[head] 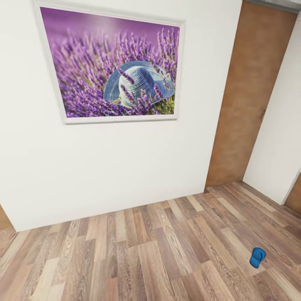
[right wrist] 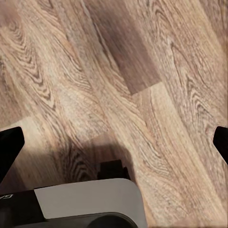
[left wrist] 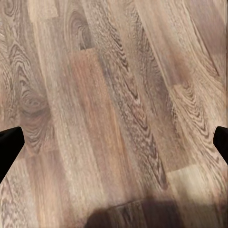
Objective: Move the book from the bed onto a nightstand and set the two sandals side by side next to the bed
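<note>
- On the wood-plank floor (head: 138,259) at the lower right of the head view lies one blue sandal (head: 257,257), flat and thin, alone on the boards and well apart from the white wall (head: 104,175).
- The task looks barely started, as a judgement: the sandal has no partner beside it, and it sits by no bed, so the pairing is not yet done and the book's state cannot be judged from here.
- The left pincer (left wrist: 114,142) is spread wide, its two dark fingertips (left wrist: 9,145) at opposite edges of the left wrist view, with nothing between them but floor.
- The right pincer (right wrist: 114,145) is likewise wide and holds nothing; under it sits a grey, rounded part of the robot's own body (right wrist: 88,202), casting a shadow on the planks.
- The floor is glossy, brown-grey board with strong swirling grain and staggered joints.
- On the matte wall hangs a white-framed picture (head: 110,62) of purple lavender around a woven blue hat.
- To its right stands a plain brown door (head: 251,92), smooth, with a small dark handle.
</note>
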Robot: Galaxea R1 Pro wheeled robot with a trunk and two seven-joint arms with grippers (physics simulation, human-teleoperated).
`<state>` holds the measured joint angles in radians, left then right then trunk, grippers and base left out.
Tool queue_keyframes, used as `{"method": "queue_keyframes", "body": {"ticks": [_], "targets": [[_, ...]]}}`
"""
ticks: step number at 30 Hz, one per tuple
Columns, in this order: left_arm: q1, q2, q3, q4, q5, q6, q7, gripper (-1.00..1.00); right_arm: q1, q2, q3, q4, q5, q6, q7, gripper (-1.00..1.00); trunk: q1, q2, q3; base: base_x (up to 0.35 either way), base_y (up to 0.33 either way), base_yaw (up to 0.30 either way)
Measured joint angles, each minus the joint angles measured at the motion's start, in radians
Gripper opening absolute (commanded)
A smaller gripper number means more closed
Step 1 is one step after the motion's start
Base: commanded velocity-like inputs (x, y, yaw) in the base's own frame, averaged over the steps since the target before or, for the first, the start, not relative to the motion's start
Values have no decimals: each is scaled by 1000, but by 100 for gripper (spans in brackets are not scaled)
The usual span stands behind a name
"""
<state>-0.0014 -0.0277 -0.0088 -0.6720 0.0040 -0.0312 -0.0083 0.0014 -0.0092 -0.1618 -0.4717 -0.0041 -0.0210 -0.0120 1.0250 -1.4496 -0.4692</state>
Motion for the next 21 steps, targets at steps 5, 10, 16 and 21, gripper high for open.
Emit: {"method": "queue_keyframes", "body": {"ticks": [5, 10, 16, 21], "targets": [[0, 0, 0, 0, -1, 0, 0, 100, 0, 0, 0, 0, 0, 0, 0, 100, 0, 0, 0, 0, 0, -283], [0, 0, 0, 0, 0, 0, 0, 100, 0, 0, 0, 0, 0, 0, 0, 100, 0, 0, 0, 0, 0, -283], [0, 0, 0, 0, 0, 0, 0, 100, 0, 0, -1, 0, 0, 0, 0, 100, 0, 0, 0, 0, 0, -284], [0, 0, 0, 0, 0, 0, 0, 100, 0, 1, -1, 0, 1, 0, 0, 100, 0, 0, 0, 0, 0, -284]]}}
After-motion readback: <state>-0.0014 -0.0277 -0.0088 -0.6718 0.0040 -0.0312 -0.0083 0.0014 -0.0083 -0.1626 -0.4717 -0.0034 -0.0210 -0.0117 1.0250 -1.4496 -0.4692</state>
